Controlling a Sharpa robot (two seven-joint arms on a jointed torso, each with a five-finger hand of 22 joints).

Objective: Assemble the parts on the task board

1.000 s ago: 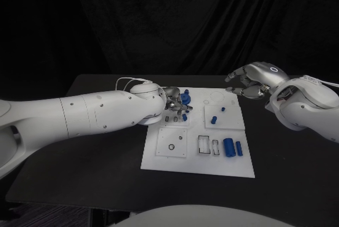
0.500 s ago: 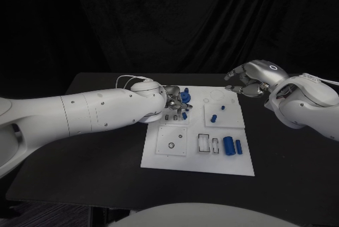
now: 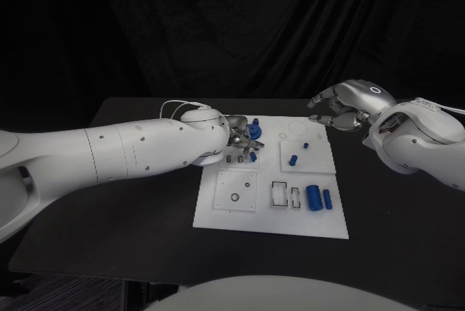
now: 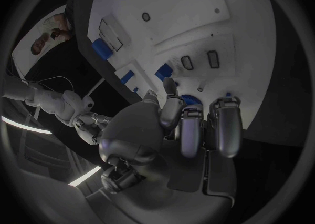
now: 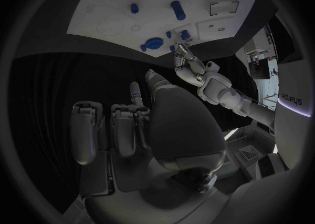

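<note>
Board: the flat white rectangular task board (image 3: pixel 271 217) lies mid-table on the black table (image 3: pixel 126 230), its long axis running away from the robot.
Left hand: the silver many-fingered left hand (image 3: pixel 242 144) sits over the board's far-left corner, fingers curled down among the parts there; the left wrist view shows its fingertips (image 4: pixel 191 112) just above a small blue round part (image 4: pixel 190 99). Whether it actually holds a piece cannot be told.
Right hand: the silver right hand (image 3: pixel 341 115) hovers above the board's far-right corner, fingers curled in, nothing visible in them; it touches no part.
Parts, far left: a blue knobbed piece (image 3: pixel 254 130) lies just beside the left hand, on its board-centre side.
Parts, near right: a larger blue cylinder (image 3: pixel 314 199) and a slimmer blue bar (image 3: pixel 328 202) lie side by side, long axes along the board's length, well apart from both hands.
Parts, middle right: two small blue pegs (image 3: pixel 293 162) lie on a raised white square.
Key relation: the left hand is plainly nearer the far-left cluster, so the next move likely turns on it.
Writing: none readable on the board; the right wrist view shows partial lettering at its rim, too cut off to read surely.
</note>
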